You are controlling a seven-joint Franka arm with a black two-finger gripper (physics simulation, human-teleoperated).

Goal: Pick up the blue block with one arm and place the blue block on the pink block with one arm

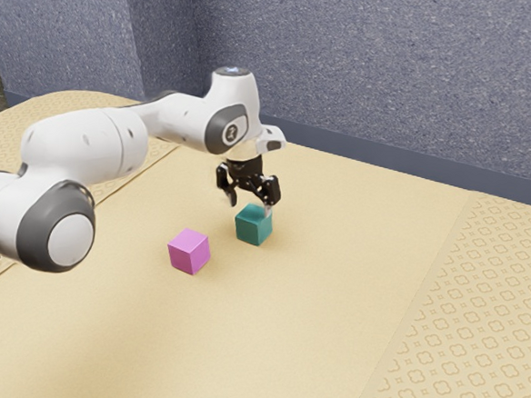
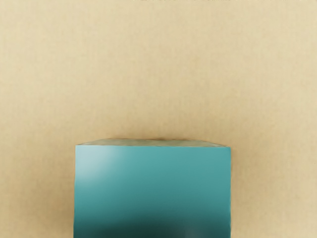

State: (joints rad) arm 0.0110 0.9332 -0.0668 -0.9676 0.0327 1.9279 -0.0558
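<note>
Exterior view, starting at its left: my arm (image 1: 85,168) comes in low over the table (image 1: 330,313) and bends down toward the middle. Next comes the pink block (image 1: 189,251), sitting flat on the table with its top bare, which is what I need, since it is the base of the stack. Just beside it, toward the exterior view's right and a little further back, stands the blue block (image 1: 254,225), apart from the pink one and resting on the table, not lifted. My gripper (image 1: 251,203) hangs directly above it, pointing down, with the fingers spread wider than the block and holding nothing. I judge this to be the line-up before the descent, with the jaws set to straddle its two sides. Further right there is plain table, then a patterned strip (image 1: 461,340).

From the wrist, the blue block (image 2: 152,191) lies squarely under my hand, its edges straight against the table (image 2: 158,64), so the approach looks centred.
</note>
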